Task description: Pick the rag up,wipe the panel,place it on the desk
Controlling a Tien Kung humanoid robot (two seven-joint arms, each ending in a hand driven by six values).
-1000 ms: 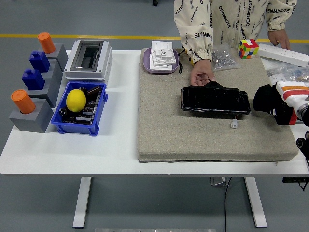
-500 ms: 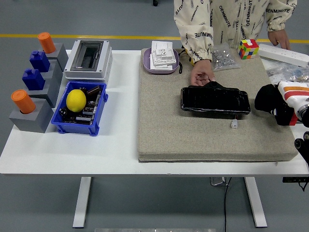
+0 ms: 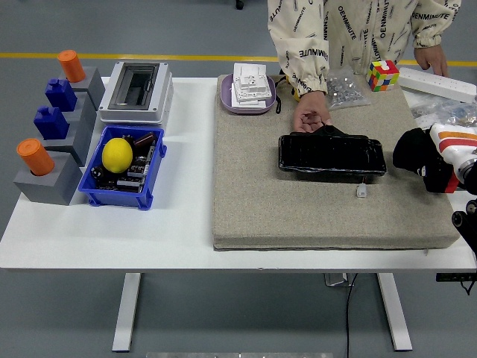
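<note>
at the left edge of the white table (image 3: 186, 239) the grey blocks (image 3: 56, 175) with orange and blue pieces on top sit as they did a second ago, and the blue bin (image 3: 123, 195) holding a yellow lemon (image 3: 117, 155) has not shifted. behind it the white-framed box (image 3: 136, 91) is in the same spot, and so is the purple tray (image 3: 227, 97) stacked with white switch plates.

on the beige mat (image 3: 298, 216) the black panel (image 3: 332, 155) lies flat where it lay before. a person's hand (image 3: 311, 115) rests at its far left corner, touching it, unchanged from the earlier frames. a small white piece (image 3: 361, 191) lies on the mat just in front of the panel. further back stand a bag of small metal parts (image 3: 344, 88) and a colour cube (image 3: 382, 75).

at the right edge the robot's right hand (image 3: 425, 160) is clenched around a dark bundle, apparently the rag (image 3: 414, 151), held just off the panel's right end and not touching it. compared with a second ago the hand has drifted very slightly to the right; the rest of the scene matches. the left arm is not in view.
</note>
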